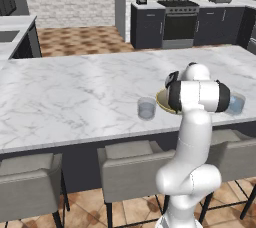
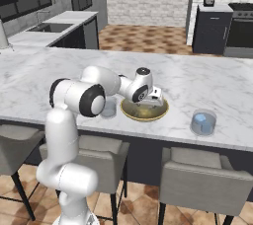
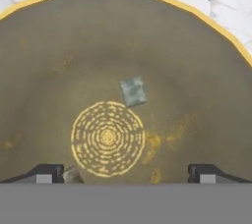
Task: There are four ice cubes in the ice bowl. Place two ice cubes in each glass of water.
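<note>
Marble counter [image 2: 207,78], open pincer [image 3: 125,173] inside bowl [image 3: 44,46]

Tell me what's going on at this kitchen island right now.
A white robot arm is reaching down over the ice bowl on the marble counter, with its gripper open and nothing held. In the hand view, one ice cube lies on the bowl's floor ahead of the fingertips, and another pale piece, maybe a second cube, sits by one fingertip. A glass of water stands on one side of the bowl and another glass, with something pale blue inside, on the other.
</note>
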